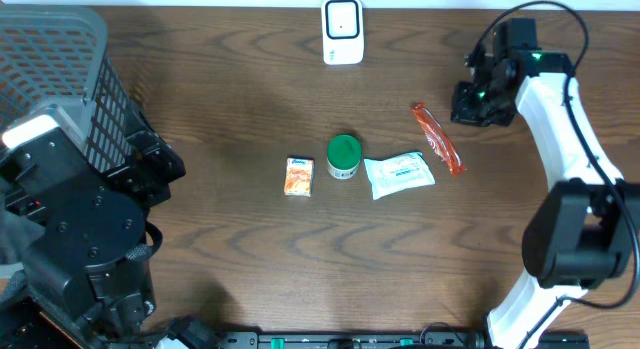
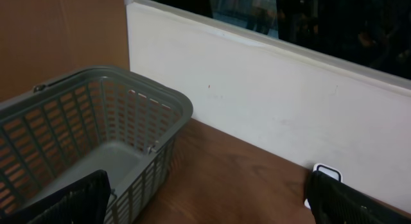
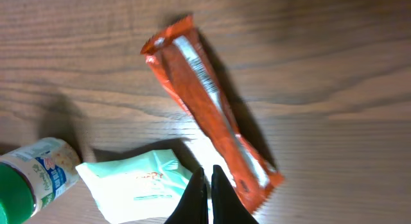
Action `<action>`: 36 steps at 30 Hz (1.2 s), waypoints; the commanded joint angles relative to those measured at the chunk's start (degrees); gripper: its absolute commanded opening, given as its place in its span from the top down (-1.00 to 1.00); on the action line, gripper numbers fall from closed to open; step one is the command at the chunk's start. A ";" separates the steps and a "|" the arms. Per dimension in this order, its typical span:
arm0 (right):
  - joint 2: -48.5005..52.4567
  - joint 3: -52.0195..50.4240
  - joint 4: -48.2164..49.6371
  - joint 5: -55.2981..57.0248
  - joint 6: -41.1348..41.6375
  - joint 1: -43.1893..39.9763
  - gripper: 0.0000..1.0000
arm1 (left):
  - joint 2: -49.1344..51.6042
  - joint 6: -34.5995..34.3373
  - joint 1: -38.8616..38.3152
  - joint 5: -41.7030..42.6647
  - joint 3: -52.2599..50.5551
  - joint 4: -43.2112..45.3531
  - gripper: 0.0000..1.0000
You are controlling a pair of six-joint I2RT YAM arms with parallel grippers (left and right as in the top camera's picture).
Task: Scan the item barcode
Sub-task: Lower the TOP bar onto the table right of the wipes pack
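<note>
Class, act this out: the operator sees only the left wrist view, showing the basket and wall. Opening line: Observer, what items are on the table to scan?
Observer: Four in a row: an orange packet, a green-lidded jar, a white pouch and a red wrapper.
Operator: Which lies nearest the right gripper?
Observer: The red wrapper, at the row's right end.
Operator: Is that gripper open?
Observer: No, the right gripper is shut, with nothing seen between its fingers.

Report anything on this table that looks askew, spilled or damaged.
Nothing looks spilled or torn. Only the long orange-red snack wrapper stands out: it lies diagonally at the right end of the row of goods, and its lower end comes close to the pale green flat packet.
</note>
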 commanded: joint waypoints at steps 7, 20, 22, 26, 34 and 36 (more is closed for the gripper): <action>4.24 -0.07 2.51 -1.40 2.69 0.48 0.98 | 0.15 -0.72 0.20 -1.40 -0.07 -0.02 -0.96; 8.79 -0.13 4.28 5.03 4.79 2.21 0.97 | 0.15 -0.72 0.20 -1.40 -0.07 -0.02 -0.96; 9.14 -0.13 4.24 5.05 4.76 2.73 0.98 | 0.15 -0.72 0.20 -1.40 -0.07 -0.02 -0.96; 9.16 -0.13 2.91 5.05 4.70 4.22 0.98 | 0.15 -0.72 0.20 -1.40 -0.07 -0.02 -0.96; 9.57 -0.20 1.68 5.25 4.52 6.91 0.98 | 0.15 -0.72 0.20 -1.40 -0.07 -0.02 -0.96; 9.31 -0.02 1.68 5.03 4.55 7.26 0.98 | 0.15 -0.72 0.20 -1.40 -0.07 -0.02 -0.95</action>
